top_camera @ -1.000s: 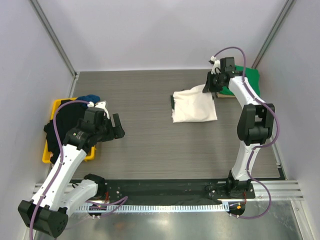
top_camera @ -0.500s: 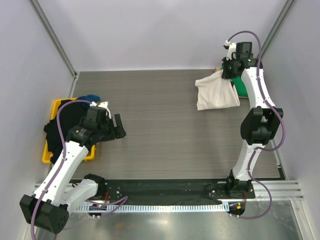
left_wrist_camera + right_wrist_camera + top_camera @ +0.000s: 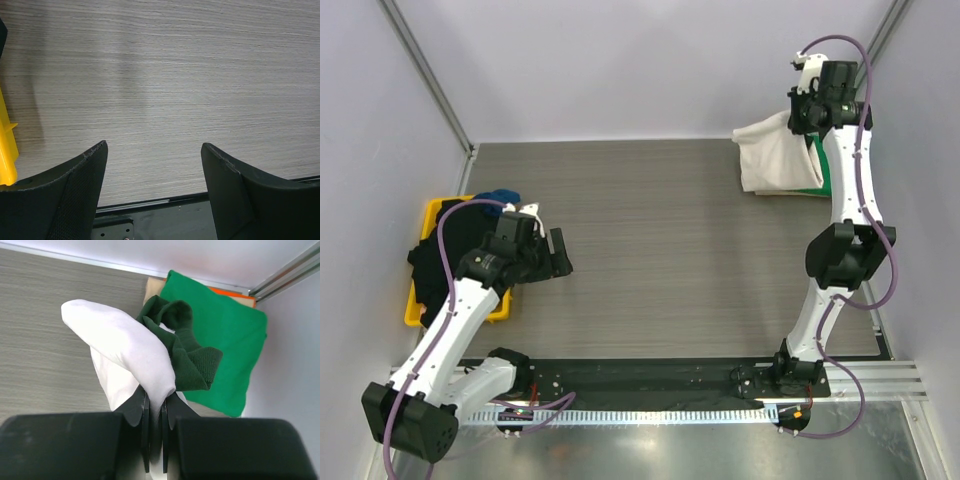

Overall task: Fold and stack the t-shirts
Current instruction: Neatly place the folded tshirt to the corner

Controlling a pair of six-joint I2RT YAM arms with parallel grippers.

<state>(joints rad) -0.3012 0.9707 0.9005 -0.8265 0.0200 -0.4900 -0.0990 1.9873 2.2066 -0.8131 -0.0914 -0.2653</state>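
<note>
**Task items.** A cream t-shirt (image 3: 120, 345) with dark green trim is being held up at the far right corner of the table (image 3: 640, 250). It is hanging bunched, with a dark green ribbed edge folded over just beside the grip. Whether its lower hem is touching the table cannot be told. A bright green t-shirt (image 3: 225, 350) is lying folded flat on a tan board (image 3: 151, 287) near the right wall, partly covered by the cream one. Dark t-shirts (image 3: 440, 245) and a blue one (image 3: 500, 195) are lying heaped in a yellow tray (image 3: 432, 213), spilling over its rim.

**Jaws.** The jaws of the right arm (image 3: 850, 180) are being pressed closed on a fold of the cream t-shirt. The jaws of the left arm (image 3: 460, 310) are being held wide apart, gripping nothing, above the table just beside the tray.

**Edges and room.** The right arm is being held raised close to the rear and right walls. A broad stretch of table is lying between the tray and the board.
</note>
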